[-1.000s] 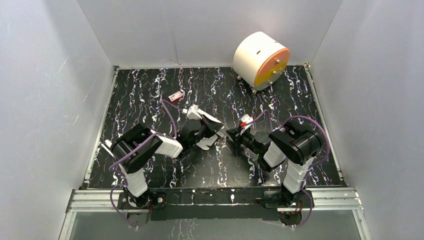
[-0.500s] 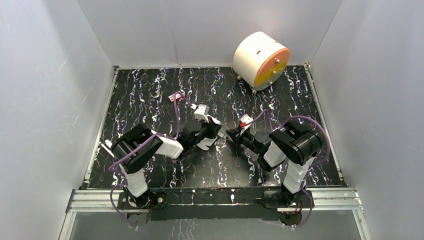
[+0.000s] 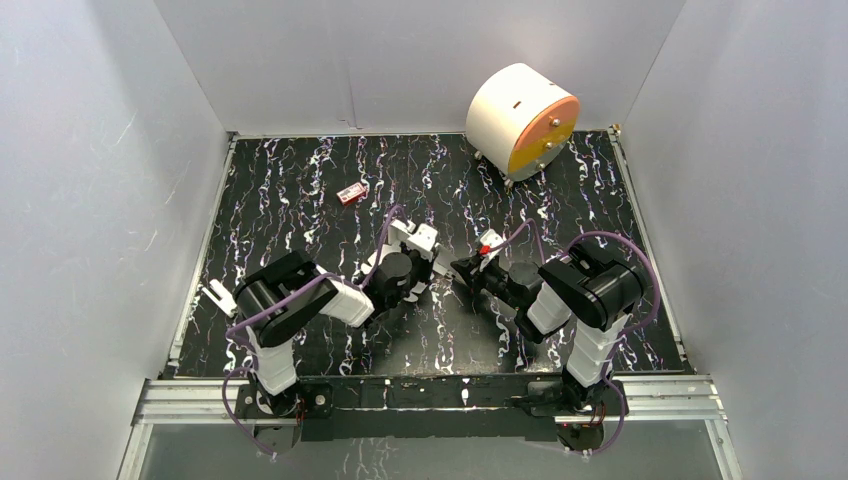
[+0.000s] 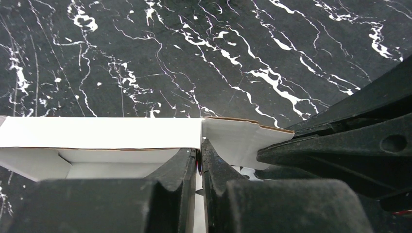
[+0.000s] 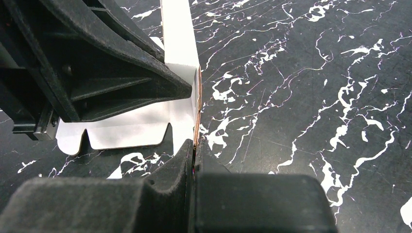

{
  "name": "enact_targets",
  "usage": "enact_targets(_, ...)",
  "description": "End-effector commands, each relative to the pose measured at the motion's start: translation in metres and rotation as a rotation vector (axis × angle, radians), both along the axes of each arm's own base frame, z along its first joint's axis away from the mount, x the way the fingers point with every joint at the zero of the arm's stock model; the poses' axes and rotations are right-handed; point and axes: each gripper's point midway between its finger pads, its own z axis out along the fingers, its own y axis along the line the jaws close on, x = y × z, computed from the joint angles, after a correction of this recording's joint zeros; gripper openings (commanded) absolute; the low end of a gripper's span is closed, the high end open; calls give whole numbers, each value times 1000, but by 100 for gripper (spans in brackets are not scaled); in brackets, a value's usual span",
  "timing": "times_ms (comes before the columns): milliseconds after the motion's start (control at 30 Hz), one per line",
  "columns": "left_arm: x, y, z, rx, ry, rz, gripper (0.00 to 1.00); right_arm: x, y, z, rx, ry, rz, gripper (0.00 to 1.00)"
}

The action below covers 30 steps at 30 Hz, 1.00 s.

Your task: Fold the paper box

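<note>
The paper box (image 3: 418, 238) is white thin cardboard, partly folded, in the middle of the table between both grippers. In the left wrist view, the paper box (image 4: 97, 133) shows a long upright wall and a bent flap. My left gripper (image 4: 200, 151) is shut on a thin cardboard panel at the fold. Seen from above, the left gripper (image 3: 420, 268) is over the box, hiding much of it. My right gripper (image 5: 194, 148) is shut on the brown-edged rim of an upright panel of the paper box (image 5: 180, 43). From above, the right gripper (image 3: 462, 270) reaches in from the right.
A big white cylinder with an orange face (image 3: 522, 120) stands at the back right. A tiny red item (image 3: 351, 194) lies behind and left of the box. White walls (image 3: 120, 200) close the black marbled table on three sides.
The left gripper has swung to the right and turned, and the box's spread panels have drawn into a tighter, more upright shape. The right arm has not moved.
</note>
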Motion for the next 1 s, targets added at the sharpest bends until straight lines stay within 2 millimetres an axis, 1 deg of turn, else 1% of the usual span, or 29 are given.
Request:
enact_targets(0, 1, 6, -6, 82, -118, -8, 4, -5, 18, 25, 43, -81, 86, 0)
enact_targets(100, 0, 8, -3, 73, -155, -9, 4, -6, 19, 25, 43, -81, 89, 0)
enact_targets(167, -2, 6, -1, 68, -160, -22, 6, -6, 19, 25, 44, -82, 89, 0)
enact_targets(267, -9, 7, 5, 49, -157, -43, 19, -5, 19, 29, 48, -89, 83, 0)
enact_targets(333, -16, 10, 10, 27, -151, -51, 25, -3, 18, 31, 48, -90, 70, 0)
enact_targets(467, -30, 13, 24, -18, -146, -93, 31, -1, 17, 33, 45, -80, 57, 0)
enact_targets(600, -45, 20, 31, -29, -131, -120, 39, -1, 17, 37, 45, -77, 47, 0)
enact_targets(667, -53, 27, 29, -20, -115, -127, 42, -1, 17, 38, 39, -78, 43, 0)
enact_targets(767, -58, 37, 26, 11, -114, -124, 47, -2, 19, 42, 36, -75, 41, 0)
enact_targets(933, -61, 35, 15, 86, -130, -161, 56, -4, 21, 49, 23, -65, 17, 0)
enact_targets(967, -60, 35, 13, 101, -135, -161, 60, -5, 21, 51, 21, -62, 9, 0)
